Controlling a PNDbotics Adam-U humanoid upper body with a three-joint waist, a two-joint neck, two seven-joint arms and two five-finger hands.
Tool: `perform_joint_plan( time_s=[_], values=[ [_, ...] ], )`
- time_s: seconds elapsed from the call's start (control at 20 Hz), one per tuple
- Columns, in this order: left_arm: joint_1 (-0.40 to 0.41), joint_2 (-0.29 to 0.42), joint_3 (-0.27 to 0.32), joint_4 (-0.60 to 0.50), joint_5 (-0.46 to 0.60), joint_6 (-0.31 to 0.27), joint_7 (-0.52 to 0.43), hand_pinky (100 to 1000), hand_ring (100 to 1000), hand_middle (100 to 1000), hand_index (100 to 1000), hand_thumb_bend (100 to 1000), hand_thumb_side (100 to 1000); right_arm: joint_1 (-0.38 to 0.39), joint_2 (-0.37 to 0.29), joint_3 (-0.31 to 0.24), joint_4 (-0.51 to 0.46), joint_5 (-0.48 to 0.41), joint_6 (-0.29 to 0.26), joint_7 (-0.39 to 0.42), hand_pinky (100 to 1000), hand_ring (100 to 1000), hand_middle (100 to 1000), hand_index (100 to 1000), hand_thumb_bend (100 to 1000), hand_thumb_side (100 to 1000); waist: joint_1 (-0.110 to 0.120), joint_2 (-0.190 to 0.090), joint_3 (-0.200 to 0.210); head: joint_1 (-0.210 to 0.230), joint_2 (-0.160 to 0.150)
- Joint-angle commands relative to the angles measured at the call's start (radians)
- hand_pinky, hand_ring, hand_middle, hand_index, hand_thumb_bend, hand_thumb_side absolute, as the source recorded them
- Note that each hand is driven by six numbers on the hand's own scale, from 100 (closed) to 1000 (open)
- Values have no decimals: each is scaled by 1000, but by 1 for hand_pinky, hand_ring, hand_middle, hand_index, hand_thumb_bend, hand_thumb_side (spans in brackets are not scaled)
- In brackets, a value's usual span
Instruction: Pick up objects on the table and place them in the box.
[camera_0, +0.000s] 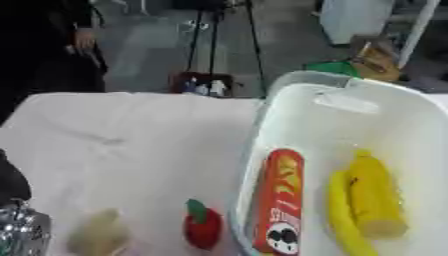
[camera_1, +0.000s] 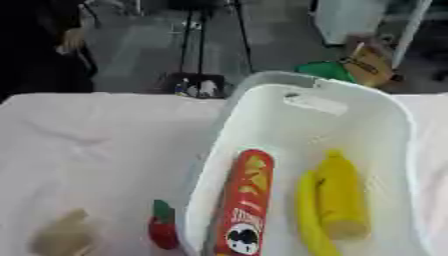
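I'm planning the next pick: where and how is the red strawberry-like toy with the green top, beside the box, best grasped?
Probably across the rounded red body of the red strawberry-like toy, coming from above or from its left. It stands with its green top up, the white plastic box wall is close on its right, and bare white tablecloth lies to its left.

The white cloth-covered table (camera_0: 131, 135) lies bare across the middle and left of the frame. At the lower edge a tan object (camera_0: 98, 234) and a red strawberry-like object (camera_0: 202, 227) sit near the white box (camera_0: 350, 107). Inside the box, the upper half is free; a red can (camera_0: 280, 200), banana (camera_0: 343, 220) and yellow corn (camera_0: 376, 195) fill the lower half.
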Motion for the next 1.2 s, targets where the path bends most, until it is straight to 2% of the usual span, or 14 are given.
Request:
perform_joint_plan(
  time_s=[0.05, 0.1, 0.15, 0.25, 0.3, 0.35, 0.4, 0.55, 0.6, 0.75, 0.95, 1.1, 1.2],
  values=[
    [-5, 23, 12, -18, -17, 4, -2, 669, 602, 475, 701, 100, 800, -12, -8, 16, -17, 58, 20, -27, 667, 559, 441, 626, 100, 589, -1, -14, 2, -2, 5],
    [-5, 33, 21, -18, -30, 11, -6, 687, 626, 486, 729, 119, 803, -13, -6, 22, -17, 74, 27, -35, 667, 559, 441, 626, 100, 591, 0, -14, 3, -3, 6],
    [-6, 51, 36, -18, -45, 17, -15, 687, 626, 486, 729, 100, 807, -13, -6, 28, -17, 91, 34, -42, 667, 559, 441, 626, 100, 589, 1, -15, 5, -5, 8],
    [-16, 93, 62, -18, -74, 30, -40, 713, 654, 509, 764, 156, 829, -13, -5, 37, -17, 121, 47, -56, 667, 559, 441, 626, 100, 590, 5, -18, 12, -5, 14],
    [-21, 116, 71, -18, -89, 40, -54, 755, 701, 556, 812, 248, 866, -13, -5, 42, -17, 136, 53, -62, 667, 559, 441, 626, 100, 591, 8, -20, 15, -3, 17],
    [-30, 140, 67, -18, -103, 51, -69, 755, 701, 556, 812, 248, 866, -14, -6, 48, -17, 150, 60, -67, 667, 559, 441, 626, 100, 591, 13, -23, 19, 1, 26],
    [-36, 165, 58, -18, -119, 65, -84, 784, 742, 603, 851, 322, 898, -15, -6, 55, -17, 166, 67, -72, 668, 559, 441, 626, 100, 593, 17, -26, 22, 7, 33],
    [-46, 237, 20, -18, -163, 108, -128, 793, 753, 618, 864, 340, 906, -18, -3, 73, -17, 210, 88, -86, 668, 559, 441, 626, 100, 593, 23, -33, 27, 27, 53],
    [-45, 261, 16, -17, -178, 123, -143, 840, 820, 711, 941, 424, 942, -19, 0, 78, -17, 225, 95, -91, 668, 559, 441, 626, 100, 596, 24, -34, 27, 39, 61],
    [-44, 330, -36, 31, -221, 165, -186, 883, 870, 767, 987, 477, 971, -19, -1, 96, -17, 267, 116, -105, 668, 559, 442, 626, 100, 597, 33, -50, 26, 72, 103],
    [-40, 415, -119, 113, -273, 218, -238, 996, 999, 894, 1000, 513, 1000, -21, 1, 114, -17, 291, 132, -114, 667, 559, 443, 626, 100, 597, 33, -61, 16, 72, 122],
    [-37, 477, -181, 175, -311, 256, -276, 1000, 1000, 932, 1000, 547, 992, -21, 1, 121, -17, 292, 135, -114, 667, 558, 444, 626, 100, 598, 29, -67, 6, 70, 127],
    [-38, 523, -227, 221, -339, 284, -305, 1000, 1000, 959, 1000, 648, 949, -20, 1, 124, -17, 290, 136, -114, 666, 560, 443, 625, 100, 599, 27, -72, -1, 71, 124]
  ],
)
